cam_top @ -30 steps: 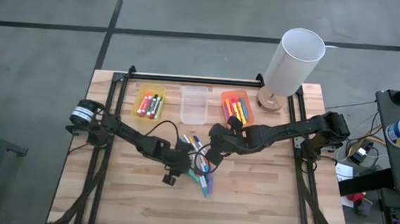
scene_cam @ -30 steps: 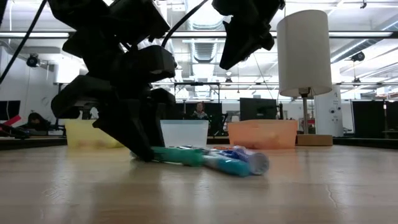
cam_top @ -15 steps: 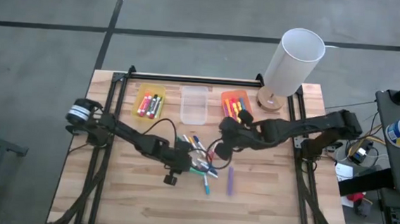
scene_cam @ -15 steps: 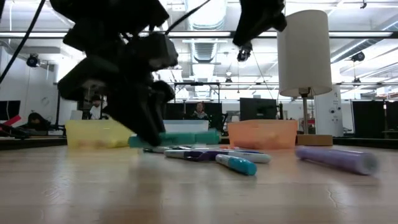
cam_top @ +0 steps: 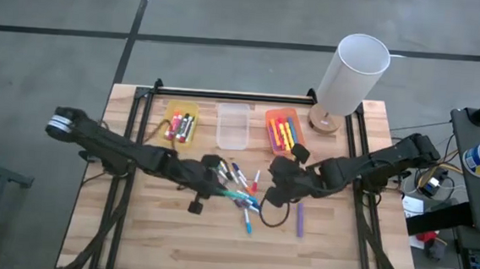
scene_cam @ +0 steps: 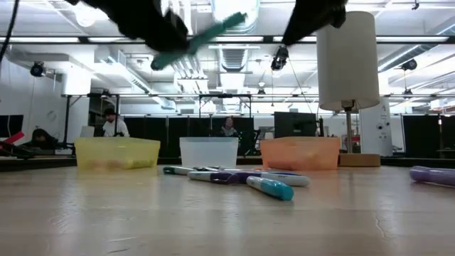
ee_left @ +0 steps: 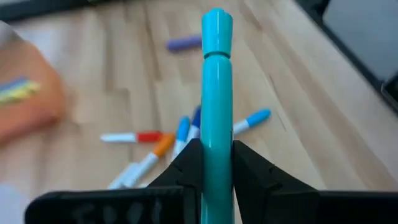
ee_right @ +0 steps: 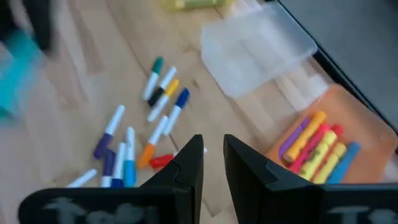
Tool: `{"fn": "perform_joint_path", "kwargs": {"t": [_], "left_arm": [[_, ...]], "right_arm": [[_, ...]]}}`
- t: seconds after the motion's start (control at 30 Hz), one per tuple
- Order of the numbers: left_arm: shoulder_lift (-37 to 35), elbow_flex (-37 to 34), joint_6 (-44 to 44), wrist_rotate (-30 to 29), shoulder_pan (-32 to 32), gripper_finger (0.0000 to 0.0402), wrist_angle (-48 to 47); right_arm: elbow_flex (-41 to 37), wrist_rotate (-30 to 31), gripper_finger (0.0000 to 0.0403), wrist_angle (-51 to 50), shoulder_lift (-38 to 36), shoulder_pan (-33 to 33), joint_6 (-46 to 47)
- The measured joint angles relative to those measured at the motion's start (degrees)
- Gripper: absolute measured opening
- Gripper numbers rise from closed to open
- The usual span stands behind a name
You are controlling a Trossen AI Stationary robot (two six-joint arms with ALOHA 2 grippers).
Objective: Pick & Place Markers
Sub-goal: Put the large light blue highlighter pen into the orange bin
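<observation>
My left gripper point(cam_top: 219, 184) is shut on a teal marker point(ee_left: 216, 93), high above the table in the low view point(scene_cam: 202, 39). Several loose markers point(cam_top: 242, 181) lie on the wood mid-table, with a blue-capped one point(cam_top: 248, 220) nearer and a purple one point(cam_top: 299, 217) apart to the right. My right gripper point(ee_right: 212, 152) hovers right of the pile point(cam_top: 277, 179), its fingers a narrow gap apart with nothing between them. More markers lie in the yellow bin point(cam_top: 180, 122) and the orange bin point(cam_top: 284, 131). My left gripper pinches the teal marker's barrel point(ee_left: 216, 158) between its two fingers, below the cap joint. The marker passes through the gap and sticks out past the fingertips. It is lifted clear of the table and tilted, its free capped end point(scene_cam: 238, 20) higher and toward the table's right.
A clear bin point(cam_top: 233, 125) stands between the yellow and orange bins along the far edge. A white-shaded lamp point(cam_top: 350, 79) stands at the far right corner. Bare wood lies along the near edge and on the left.
My left gripper has taken hold of the teal marker in the pile and risen with it; the marker has gone from lying on the table to lifted high and tilted. My right gripper has drawn toward the table's right. The purple marker has rolled toward the right edge.
</observation>
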Motion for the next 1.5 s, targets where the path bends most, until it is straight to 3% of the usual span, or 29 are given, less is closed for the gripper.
{"fn": "perform_joint_path", "kwargs": {"t": [0.2, 0.33, 0.47, 0.8, 1.23, 1.5], "left_arm": [[-9.31, -0.02, 0.60, -1.62, -0.04, 0.0056, -0.28], [-13.05, -0.02, 0.79, -1.61, -0.11, 0.0057, -0.49], [-15.44, -0.02, 1.20, -1.63, -0.09, 0.0057, -1.02], [-15.08, -0.17, 0.94, -1.59, -0.09, 0.0057, -0.30], [-14.30, -1.07, 0.76, -0.98, -0.04, 0.0058, 3.62], [-14.24, -1.07, 0.76, -0.98, -0.07, 0.0058, 3.55]], "right_arm": [[-3.02, -3.08, 0.0057, 2.67, 1.94, -0.13, 3.16], [-4.68, -7.54, 0.0068, 15.49, 3.00, -0.13, -1.18], [-5.80, -14.38, 0.0103, 30.04, 4.14, -0.13, -7.97], [-7.70, -12.92, 0.0198, 51.19, 6.01, -0.13, -25.14], [-10.49, -12.48, 0.0203, 68.03, 7.01, -0.16, -32.53], [-10.67, -14.94, 0.0178, 70.31, 6.98, -0.16, -33.79]]}}
